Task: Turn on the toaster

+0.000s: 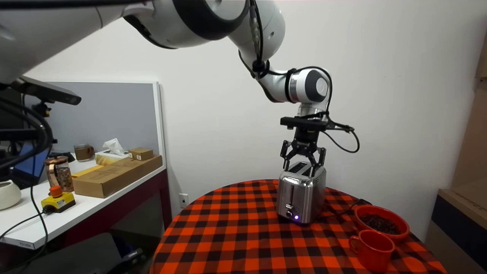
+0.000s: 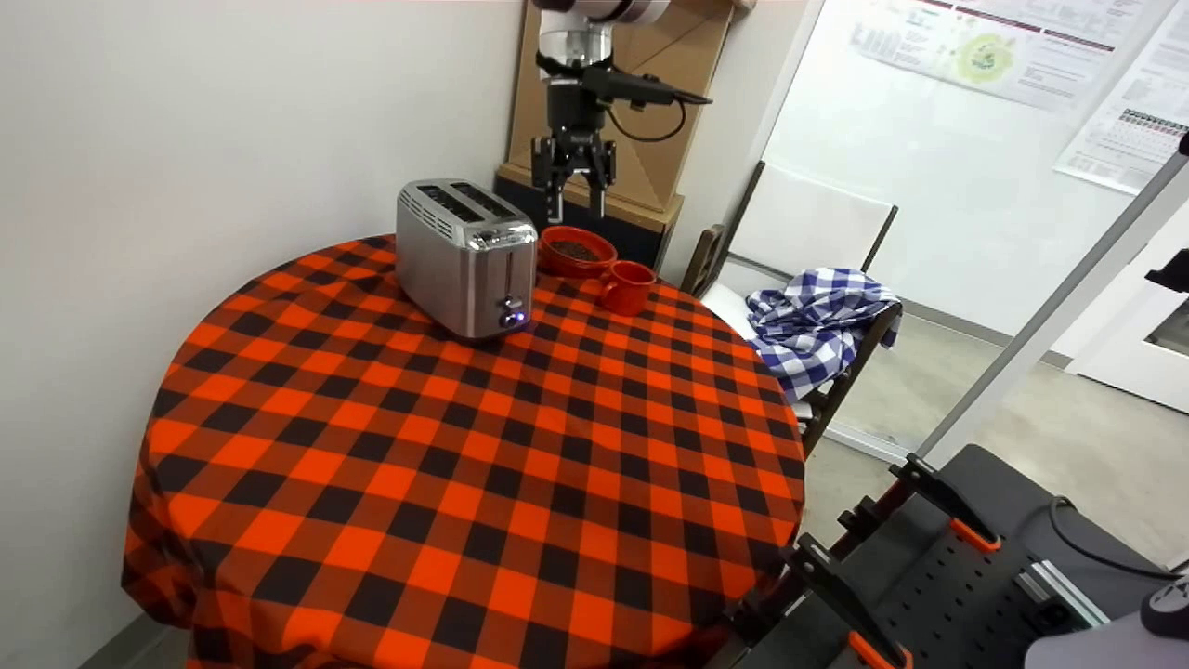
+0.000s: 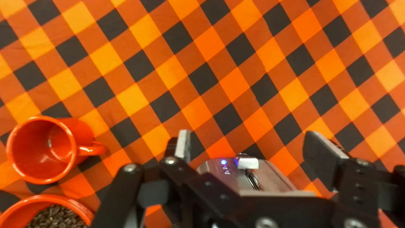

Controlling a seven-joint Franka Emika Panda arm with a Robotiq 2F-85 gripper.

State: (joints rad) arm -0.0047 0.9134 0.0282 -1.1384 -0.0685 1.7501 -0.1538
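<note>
The toaster is a boxy silver two-slot one, upright on the checked table; it also shows in an exterior view. Its lever sits low at the bottom end of its slot, and a blue-purple light is lit beside it. My gripper is open and empty, pointing down at about the height of the toaster's top. In an exterior view, the gripper appears beside the toaster's upper right. In the wrist view, the toaster's lever face shows between the fingers; the gripper body hides the rest.
A red cup and a red bowl of dark beans stand near the toaster on the round table. A dark cord runs behind the toaster. A wall stands close behind. A white desk holds boxes.
</note>
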